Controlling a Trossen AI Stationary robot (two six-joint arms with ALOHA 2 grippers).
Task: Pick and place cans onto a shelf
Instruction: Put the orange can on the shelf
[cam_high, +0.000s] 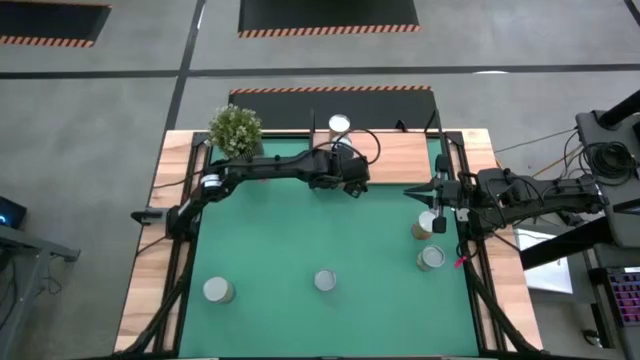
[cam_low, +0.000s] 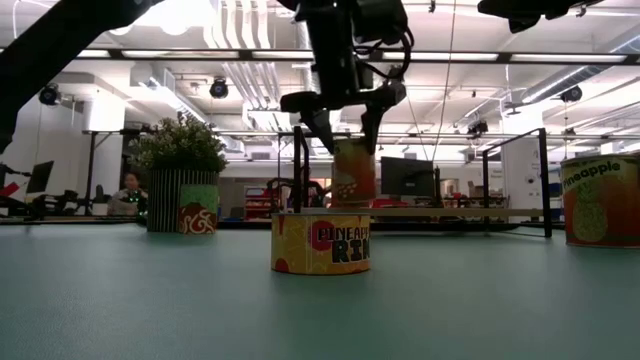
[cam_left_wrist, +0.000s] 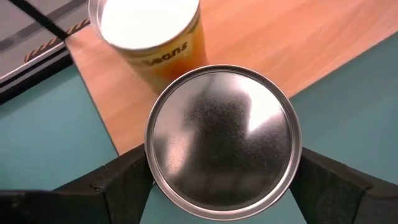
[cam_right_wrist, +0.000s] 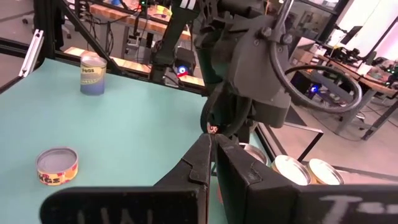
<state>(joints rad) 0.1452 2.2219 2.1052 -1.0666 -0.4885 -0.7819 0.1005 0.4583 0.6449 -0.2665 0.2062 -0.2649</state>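
One can (cam_left_wrist: 222, 135) sits clamped in the left gripper (cam_left_wrist: 222, 186) above the shelf (cam_left_wrist: 298, 43); right gripper (cam_right_wrist: 213, 163) closed, empty.

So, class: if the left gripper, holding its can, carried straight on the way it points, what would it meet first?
Probably the shelf edge below the held can; the left gripper points down.

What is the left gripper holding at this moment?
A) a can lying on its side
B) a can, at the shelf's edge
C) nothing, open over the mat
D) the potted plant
B: the left gripper clamps an upright can at the shelf edge, beside another can.
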